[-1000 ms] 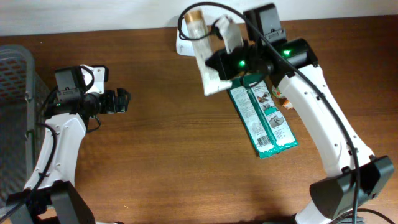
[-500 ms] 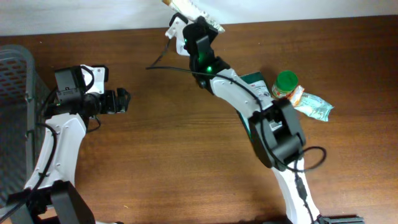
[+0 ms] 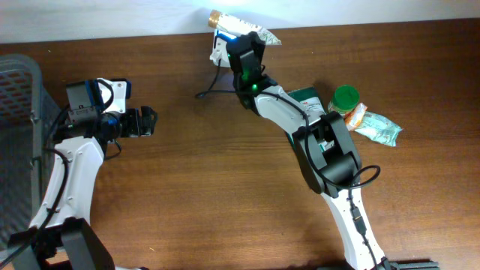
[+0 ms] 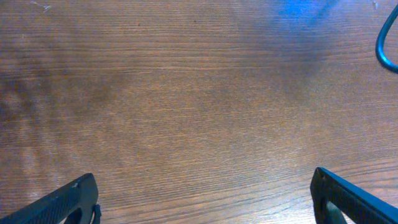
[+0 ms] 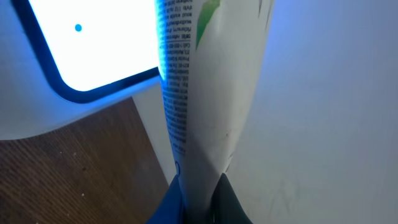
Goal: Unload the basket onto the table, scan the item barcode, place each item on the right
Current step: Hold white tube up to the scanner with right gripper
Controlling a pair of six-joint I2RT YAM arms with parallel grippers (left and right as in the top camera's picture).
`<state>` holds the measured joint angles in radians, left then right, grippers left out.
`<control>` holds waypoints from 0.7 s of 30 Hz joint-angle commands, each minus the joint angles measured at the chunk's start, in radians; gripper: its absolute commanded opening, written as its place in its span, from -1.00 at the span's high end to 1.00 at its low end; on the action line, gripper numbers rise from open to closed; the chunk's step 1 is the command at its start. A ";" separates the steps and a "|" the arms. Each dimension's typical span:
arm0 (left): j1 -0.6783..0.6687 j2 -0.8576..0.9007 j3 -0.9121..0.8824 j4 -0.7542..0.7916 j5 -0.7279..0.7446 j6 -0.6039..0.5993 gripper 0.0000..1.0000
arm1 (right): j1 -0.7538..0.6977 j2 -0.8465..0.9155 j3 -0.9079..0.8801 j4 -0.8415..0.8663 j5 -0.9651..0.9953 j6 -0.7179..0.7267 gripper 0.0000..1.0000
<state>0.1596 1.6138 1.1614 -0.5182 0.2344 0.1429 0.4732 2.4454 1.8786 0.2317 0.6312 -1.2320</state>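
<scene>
The item is a white printed packet with a gold end, held at the table's back edge. My right gripper is shut on it. In the right wrist view the packet stands upright between the fingertips of the right gripper, its small print facing the scanner's glowing window. The scanner's white body sits just left of the packet. My left gripper hovers at the left, open; in its wrist view the left gripper has only bare wood between its fingers.
A grey wire basket stands at the far left. Green packets lie partly under the right arm, with a green-lidded jar and a teal packet to their right. A dark cable loops below the scanner.
The right arm has swung from above the green packets to the back edge, carrying the white packet up against the scanner. The left arm has stayed still.
</scene>
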 commanded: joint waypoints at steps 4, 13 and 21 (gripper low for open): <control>0.002 -0.002 0.006 0.002 0.004 0.020 -0.98 | 0.016 -0.013 0.031 0.016 0.006 -0.010 0.92; 0.002 -0.002 0.006 0.002 0.004 0.020 -0.99 | 0.023 -0.140 0.031 -0.116 -0.056 0.185 0.92; 0.002 -0.002 0.006 0.002 0.004 0.020 -0.99 | 0.016 -0.521 0.031 -0.732 -0.237 0.907 0.92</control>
<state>0.1596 1.6138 1.1614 -0.5186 0.2348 0.1429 0.4885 2.0407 1.8870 -0.4107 0.4522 -0.6605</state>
